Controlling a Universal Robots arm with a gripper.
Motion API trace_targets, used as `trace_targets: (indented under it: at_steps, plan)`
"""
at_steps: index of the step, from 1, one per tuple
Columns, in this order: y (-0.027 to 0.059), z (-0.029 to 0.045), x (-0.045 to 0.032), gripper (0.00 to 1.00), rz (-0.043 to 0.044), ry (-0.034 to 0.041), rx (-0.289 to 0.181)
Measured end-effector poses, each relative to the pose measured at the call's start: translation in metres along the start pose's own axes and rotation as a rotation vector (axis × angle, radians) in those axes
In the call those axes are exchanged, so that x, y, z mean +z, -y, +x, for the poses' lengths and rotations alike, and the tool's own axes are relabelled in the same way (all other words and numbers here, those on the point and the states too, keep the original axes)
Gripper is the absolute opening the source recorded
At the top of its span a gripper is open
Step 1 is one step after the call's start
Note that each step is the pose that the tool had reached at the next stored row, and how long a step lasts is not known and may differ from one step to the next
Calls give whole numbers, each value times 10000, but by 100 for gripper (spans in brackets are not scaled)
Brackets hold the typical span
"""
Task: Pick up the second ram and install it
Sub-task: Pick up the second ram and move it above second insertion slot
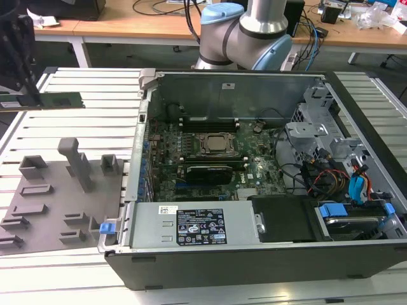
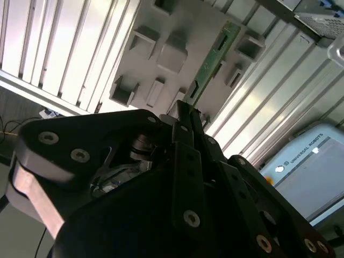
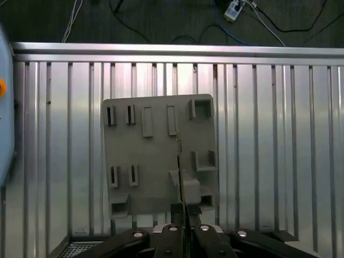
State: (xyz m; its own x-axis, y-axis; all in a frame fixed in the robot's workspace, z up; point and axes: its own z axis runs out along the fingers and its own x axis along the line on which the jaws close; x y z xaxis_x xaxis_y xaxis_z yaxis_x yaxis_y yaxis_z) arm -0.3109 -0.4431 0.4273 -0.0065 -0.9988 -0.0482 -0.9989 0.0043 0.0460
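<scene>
The tool (image 2: pixel 185 110) grips the memory stick (image 2: pixel 213 58) near its middle; an uneven push could tilt it and spoil seating

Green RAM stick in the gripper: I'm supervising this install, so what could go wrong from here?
1. The black gripper clamps the thin green RAM stick near its middle, both ends overhanging; it could tilt or slip.
2. Loose black cables lie over the motherboard inside the open black computer case; the stick could snag them.

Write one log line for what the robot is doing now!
tool: shut on second ram | position: above gray fixture plate | computer case: open
</scene>
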Motion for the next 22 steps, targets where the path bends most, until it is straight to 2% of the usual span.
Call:
trace_targets:
  at_steps: [2, 7, 10, 13, 16, 22]
  plan:
    - [84, 0, -4, 14, -4, -1, 0]
    - [444, -3, -20, 14, -20, 0, 1]
    - [586, -4, -27, 14, -29, -1, 0]
    - [786, -5, -36, 14, -42, -1, 1]
    - [1030, -8, -47, 14, -60, -1, 2]
    - [1245, -12, -57, 14, -78, 0, 4]
